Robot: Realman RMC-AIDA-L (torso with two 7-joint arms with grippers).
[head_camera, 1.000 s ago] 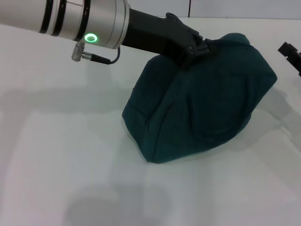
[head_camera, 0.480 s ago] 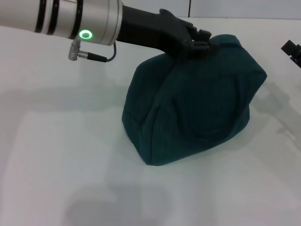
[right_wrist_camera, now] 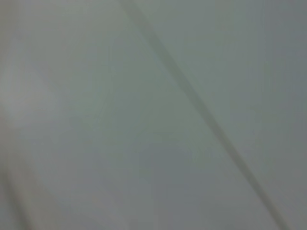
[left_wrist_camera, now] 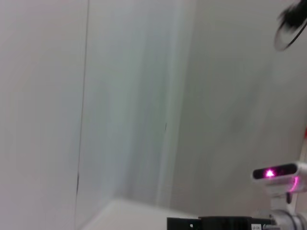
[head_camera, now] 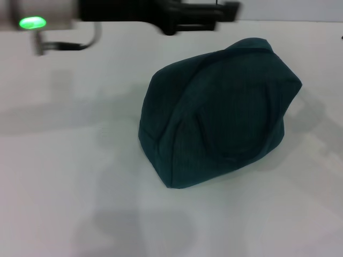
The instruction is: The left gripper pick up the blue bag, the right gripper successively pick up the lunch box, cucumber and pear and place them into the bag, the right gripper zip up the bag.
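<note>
Black and blurred, my left end effector point(head_camera: 222, 10) hangs above and behind the bag point(head_camera: 217, 112), clear of the fabric and holding nothing; I cannot tell how its fingers stand. My right end effector shows at the bottom right of my left wrist view, and its wrist view gives me only a grey blank surface. The bag sits alone on the white table point(head_camera: 64, 176), slumped toward its left, its top shut as far as I can see, with a handle loop hanging down its front and no zipper pull or lining visible from my head view. I see no lunch box, cucumber or pear, so I judge they are inside. My worry: with nothing gripping it, the loaded bag could sag or tip further if the contents shift. I cannot confirm the zip is fully shut.
</note>
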